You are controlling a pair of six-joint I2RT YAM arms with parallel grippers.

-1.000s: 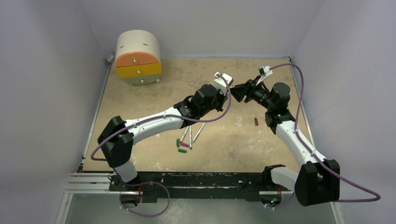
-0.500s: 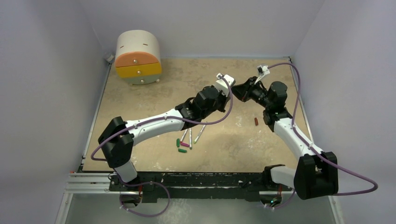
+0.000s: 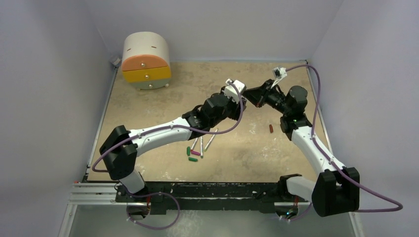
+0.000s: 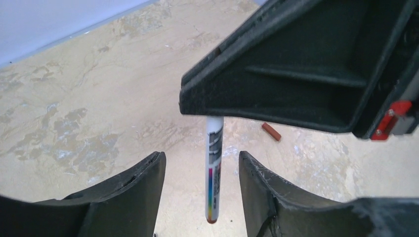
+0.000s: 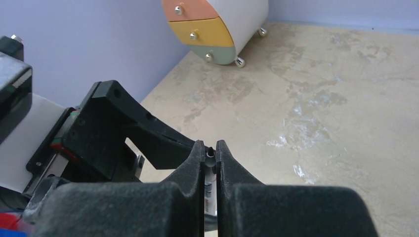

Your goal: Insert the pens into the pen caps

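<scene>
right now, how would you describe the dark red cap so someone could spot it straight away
On the tan table, look to the right side, just left of the right arm. The dark red cap lies there alone. The green and pink caps are bunched with the loose pens near the middle.

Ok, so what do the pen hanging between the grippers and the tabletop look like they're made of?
The pen: probably smooth plastic; white barrel with printed markings and a light sheen. The tabletop: matte, mottled beige with pale scuffs, perhaps stone-look laminate or coated board; the look leaves it open.
</scene>
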